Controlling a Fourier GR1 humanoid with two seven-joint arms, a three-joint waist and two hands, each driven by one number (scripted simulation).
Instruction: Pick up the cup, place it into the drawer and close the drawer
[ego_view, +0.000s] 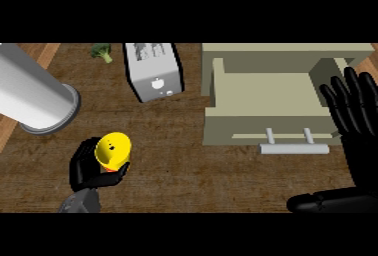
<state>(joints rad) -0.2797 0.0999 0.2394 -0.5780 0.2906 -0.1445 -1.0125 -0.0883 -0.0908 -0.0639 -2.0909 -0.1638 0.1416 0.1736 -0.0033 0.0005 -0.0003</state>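
Cup (114, 148): yellow, rounded, with small dark specks on its side and a hint of orange at its lower end; tilted, held above the desk, well to the left of the drawer and a little below the level of its front.
Left robot hand (94, 172): black fingers and thumb curled round the cup's lower part, gripping it; grey forearm enters from the lower edge beneath.
Step in hand: judged as the carry — cup already picked up, not yet in the drawer.
Next move calls for: a sideways travel to the right, lifting clear of the drawer's front wall, then lowering the cup into the tray before release; closing comes after.
Drawer (214, 85): pale beige, pulled open, tray bare as far as seen; handle bar (293, 149) at the front, toward the viewer.
Right robot hand (353, 107): open, fingers straight and upward, resting at the drawer's right edge.
Toaster-like box (153, 70): grey, left of the drawer, beyond the cup.
Cylinder (33, 95): large, grey, far left of the drawer.
Broccoli (102, 51): small, green, beyond the box's left corner.
Desk (184, 170): dark wood grain.
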